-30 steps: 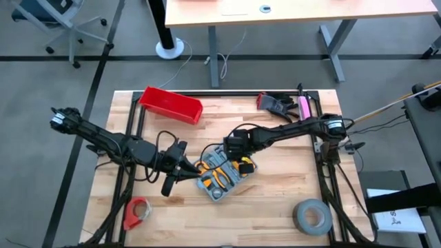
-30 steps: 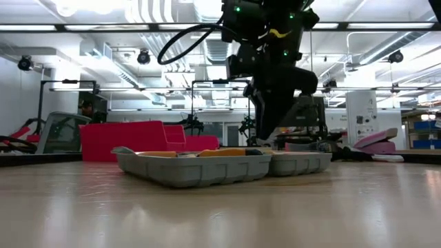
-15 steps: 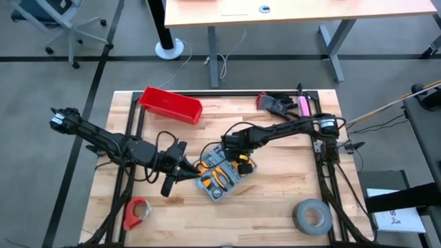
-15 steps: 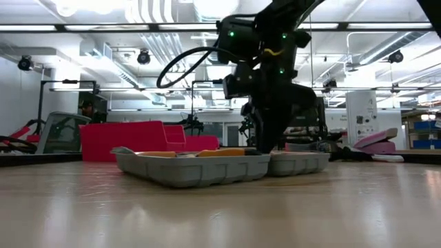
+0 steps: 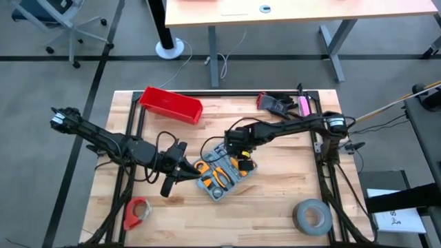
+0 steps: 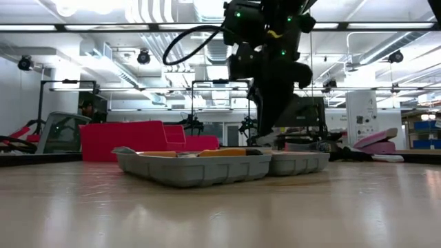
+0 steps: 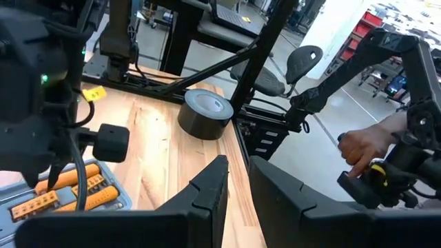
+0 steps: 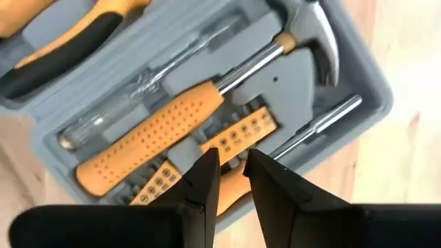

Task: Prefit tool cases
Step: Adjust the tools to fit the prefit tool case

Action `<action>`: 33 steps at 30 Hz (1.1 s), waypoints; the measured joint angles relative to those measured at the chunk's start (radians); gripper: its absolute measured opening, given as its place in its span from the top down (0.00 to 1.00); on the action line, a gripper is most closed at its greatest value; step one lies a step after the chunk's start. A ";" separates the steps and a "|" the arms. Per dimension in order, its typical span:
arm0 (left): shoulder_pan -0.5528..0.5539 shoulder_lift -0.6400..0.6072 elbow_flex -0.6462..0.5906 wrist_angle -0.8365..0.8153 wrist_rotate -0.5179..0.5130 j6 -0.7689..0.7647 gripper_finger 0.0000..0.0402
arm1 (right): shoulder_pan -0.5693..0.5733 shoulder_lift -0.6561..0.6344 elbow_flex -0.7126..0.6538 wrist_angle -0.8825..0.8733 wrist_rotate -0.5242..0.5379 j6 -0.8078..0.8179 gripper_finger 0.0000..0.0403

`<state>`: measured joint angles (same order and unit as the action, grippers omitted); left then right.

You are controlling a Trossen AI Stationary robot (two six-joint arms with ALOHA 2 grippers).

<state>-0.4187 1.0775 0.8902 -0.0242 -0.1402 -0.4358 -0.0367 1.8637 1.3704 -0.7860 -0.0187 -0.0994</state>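
Grey-blue plastic, the tool case lies open and flat near the middle of a pale wooden table, its moulded recesses holding orange-handled tools. Seen close from the right wrist, those recesses carry a hammer with a dimpled orange grip, a clear-handled screwdriver and a strip of orange bit holders; no brand name or lettering can be read on the case or the tools. The right gripper hangs just above the far half of the case, its two dark fingers drawn close with only a thin slit between them and nothing held. The left gripper waits high above the table, off toward the case's left side, its fingers also narrow and empty. A red plastic bin sits toward the far left of the table, a grey tape roll at the near right corner, and a red tape dispenser at the near left. A white sheet with unreadable dark print lies off the table's right side.
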 joint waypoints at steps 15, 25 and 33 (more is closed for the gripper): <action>0.000 0.000 0.000 0.000 0.000 0.000 0.84 | 0.003 -0.050 0.105 -0.153 -0.015 0.040 0.84; 0.000 0.000 0.000 0.001 -0.002 0.007 0.84 | 0.004 -0.024 0.092 -0.148 -0.015 0.046 0.84; -0.001 0.000 0.000 0.001 -0.005 0.006 0.84 | -0.004 0.116 -0.006 0.055 -0.054 0.013 0.89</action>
<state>-0.4192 1.0775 0.8902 -0.0235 -0.1452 -0.4296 -0.0412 1.9797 1.3642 -0.7315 -0.0723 -0.0865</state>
